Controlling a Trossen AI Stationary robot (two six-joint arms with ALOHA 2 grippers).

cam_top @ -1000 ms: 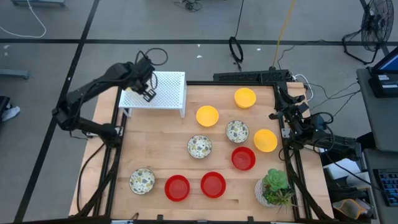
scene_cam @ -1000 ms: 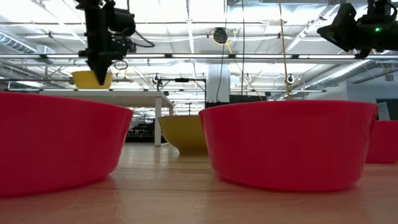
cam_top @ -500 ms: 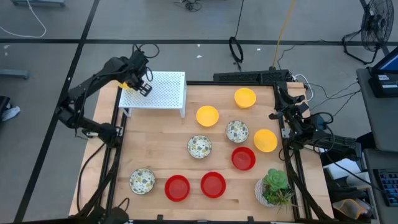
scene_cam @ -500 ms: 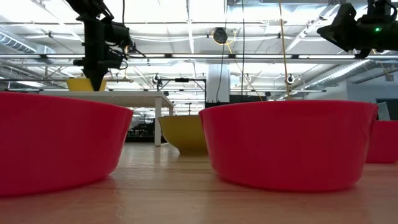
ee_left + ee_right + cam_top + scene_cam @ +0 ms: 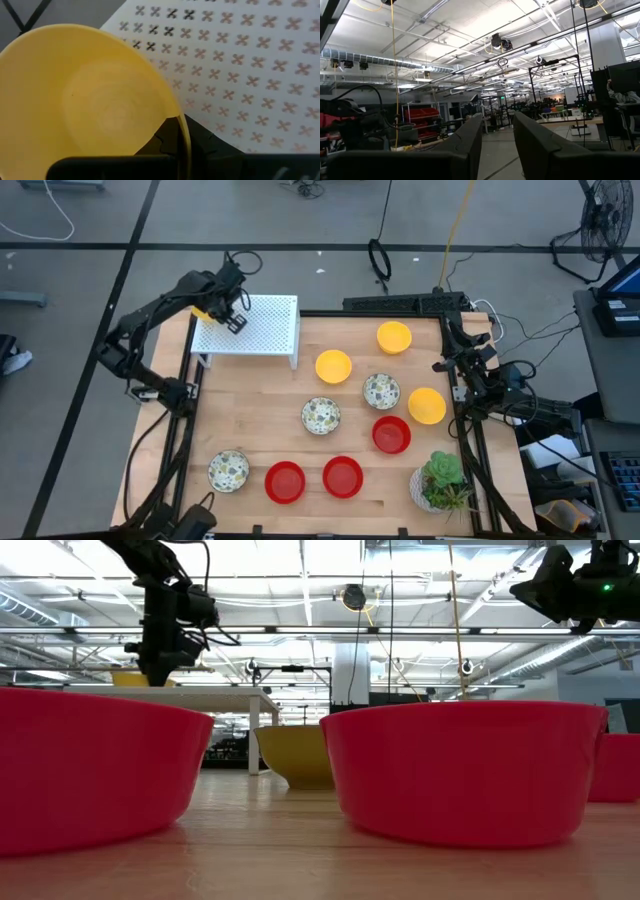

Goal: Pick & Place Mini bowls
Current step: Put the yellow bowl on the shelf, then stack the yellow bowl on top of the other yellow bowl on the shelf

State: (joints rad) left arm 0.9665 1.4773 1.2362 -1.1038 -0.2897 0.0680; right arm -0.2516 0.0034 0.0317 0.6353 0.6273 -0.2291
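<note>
My left gripper (image 5: 230,318) is over the far left corner of the white perforated rack (image 5: 262,323), shut on a plain yellow mini bowl (image 5: 203,310). That bowl (image 5: 85,95) fills the left wrist view, with the rack top (image 5: 240,75) right behind it. In the low view only its rim (image 5: 128,679) shows above the rack top. Three more yellow bowls (image 5: 333,366), three red ones (image 5: 391,434) and three floral white ones (image 5: 321,416) sit on the table. My right gripper (image 5: 446,364) waits open, raised at the table's right edge. My left gripper pinches the yellow bowl's rim (image 5: 184,131), one finger (image 5: 165,142) inside the bowl and the other (image 5: 215,150) outside. It comes from above, pointing down. The bowl is open side up, level with the rack top; whether it rests on the rack I cannot tell.
A green plant in a patterned pot (image 5: 443,483) stands at the near right corner. Two red bowls (image 5: 460,770) loom close in the low view, a yellow one (image 5: 295,755) behind them. The rack takes up the far left corner; bare wood lies on the table's left.
My left gripper has carried the yellow bowl toward the table's far left corner over the rack and lowered it, so that in the low view the bowl sinks from hanging clear to sitting at the rack top. The gripper stays shut on it.
</note>
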